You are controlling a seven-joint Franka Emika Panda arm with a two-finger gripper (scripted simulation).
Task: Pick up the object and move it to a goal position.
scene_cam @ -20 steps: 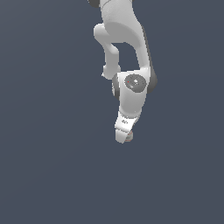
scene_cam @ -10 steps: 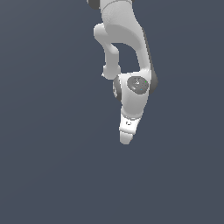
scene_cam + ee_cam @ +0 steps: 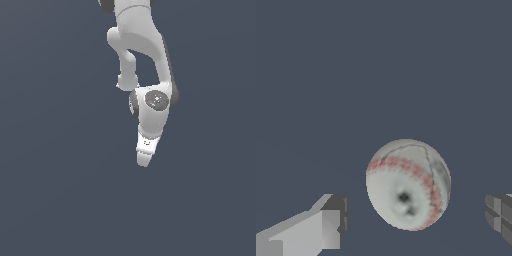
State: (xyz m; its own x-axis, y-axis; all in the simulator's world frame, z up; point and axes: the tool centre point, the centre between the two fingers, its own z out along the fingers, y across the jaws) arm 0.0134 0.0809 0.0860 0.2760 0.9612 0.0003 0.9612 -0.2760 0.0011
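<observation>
In the wrist view the object [image 3: 407,184], a greyish-white ball with reddish seams, lies on the dark grey floor. It sits between the two fingers of my gripper [image 3: 415,216]. One grey fingertip [image 3: 331,222] stands off one side of the ball and the other fingertip [image 3: 498,214] off the opposite side. A visible gap remains on both sides, so the gripper is open and touches nothing. In the exterior view the white arm points downward and its hand [image 3: 144,156] covers the ball.
A flat, uniform dark grey floor [image 3: 55,190] fills both views. No other objects, containers or edges show.
Over the last second the hand has shifted slightly lower in the exterior view, toward the floor. The fingers stay apart.
</observation>
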